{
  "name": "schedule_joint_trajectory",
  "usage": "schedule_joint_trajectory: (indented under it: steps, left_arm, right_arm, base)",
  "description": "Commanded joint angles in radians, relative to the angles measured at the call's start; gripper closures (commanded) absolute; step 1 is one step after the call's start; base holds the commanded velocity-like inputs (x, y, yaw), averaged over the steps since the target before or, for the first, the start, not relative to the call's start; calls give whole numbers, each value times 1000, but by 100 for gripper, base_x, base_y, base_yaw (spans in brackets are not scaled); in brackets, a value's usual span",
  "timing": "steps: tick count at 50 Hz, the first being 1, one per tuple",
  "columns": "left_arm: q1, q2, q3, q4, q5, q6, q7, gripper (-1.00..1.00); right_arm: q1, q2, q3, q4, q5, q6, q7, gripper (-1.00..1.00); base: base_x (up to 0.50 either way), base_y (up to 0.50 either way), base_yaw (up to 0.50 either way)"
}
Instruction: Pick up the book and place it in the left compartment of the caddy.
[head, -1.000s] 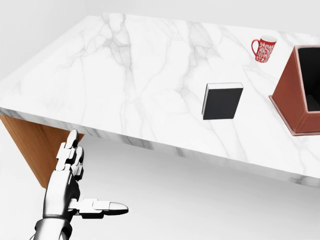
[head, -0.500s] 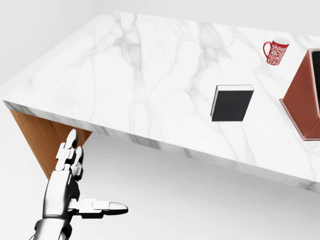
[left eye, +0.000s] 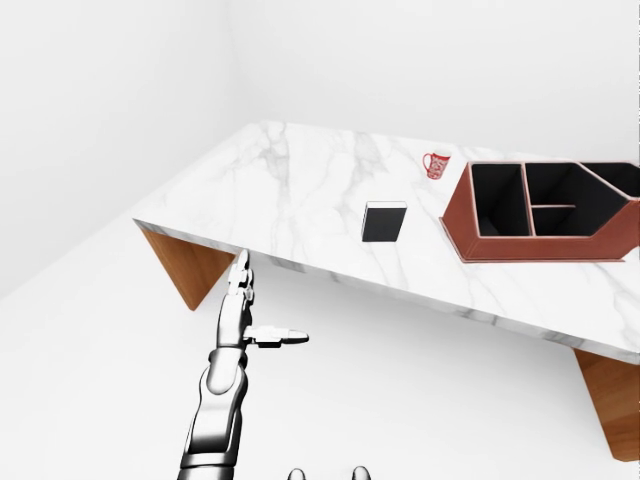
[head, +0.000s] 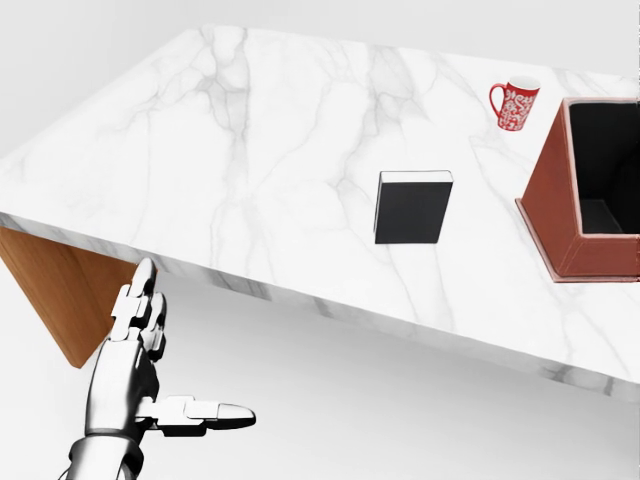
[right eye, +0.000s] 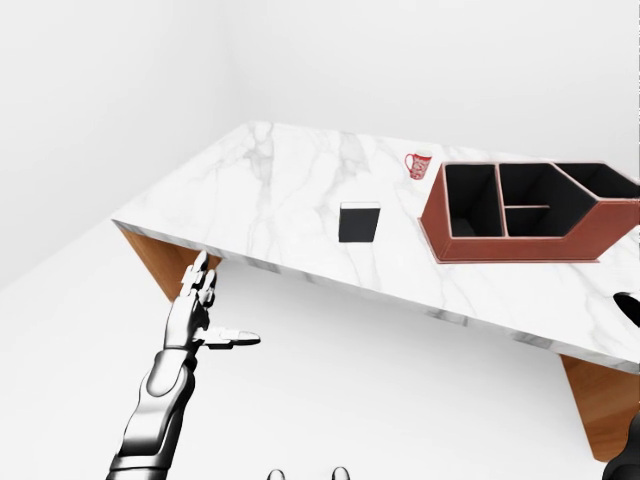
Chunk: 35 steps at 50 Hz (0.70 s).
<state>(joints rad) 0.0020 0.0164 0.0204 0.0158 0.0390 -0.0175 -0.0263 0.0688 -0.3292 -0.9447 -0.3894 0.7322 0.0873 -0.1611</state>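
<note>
Book (head: 412, 208), black with a pale page edge, stands upright on the white marble table (head: 250, 150), well apart from the red-brown caddy (right eye: 515, 240) to its right. A red patterned mug (head: 513, 103) stands farther off, beside the caddy's far left corner. The left hand (head: 150, 375) is held upright below the table's near edge, fingers straight and empty. The right hand cannot be made out.

Left hand (head: 135, 375) raised, fingers straight, thumb out sideways, holding nothing.
</note>
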Motion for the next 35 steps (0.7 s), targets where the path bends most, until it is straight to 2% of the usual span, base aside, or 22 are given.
schedule_joint_trajectory:
  steps: [1, 10, 13, 18, 22, 24, 26, 35]
  left_arm:
    - [1, -1, -2, -3, 0, 2, -1, -100]
    - [-2, -1, -1, -3, 0, 5, 0, -100]
    - [-4, 0, 0, 6, 0, -2, -1, -100]
    - [2, -2, -3, -9, 1, 8, 0, -100]
    - [1, -1, -2, -4, 1, 2, -1, -100]
    - [5, -2, -4, -16, 3, 11, 0, -100]
    - [1, -1, -2, -4, 1, 2, -2, -100]
    - [0, 0, -1, -2, 2, -1, -3, -100]
  right_arm:
    - [0, 0, -1, -3, -3, 0, -4, -100]
    - [-4, -1, 3, 4, -9, 0, -4, -100]
    - [-4, 0, 4, 8, -10, 0, -3, -100]
    - [-3, 0, 3, 6, -9, 0, -4, -100]
    - [0, 0, 0, 1, -4, 0, -4, -100]
    - [-1, 1, 1, 5, -6, 0, -2, -100]
    - [1, 0, -1, 1, -2, 0, -3, -100]
    - [-3, -1, 0, 4, -4, 0, -5, -100]
  base:
    - [14, -38, 0]
    - [14, -38, 0]
    - [14, -37, 0]
    - [14, -37, 0]
    - [14, -36, 0]
    - [12, -33, 0]
    - [12, -33, 0]
    - [12, -33, 0]
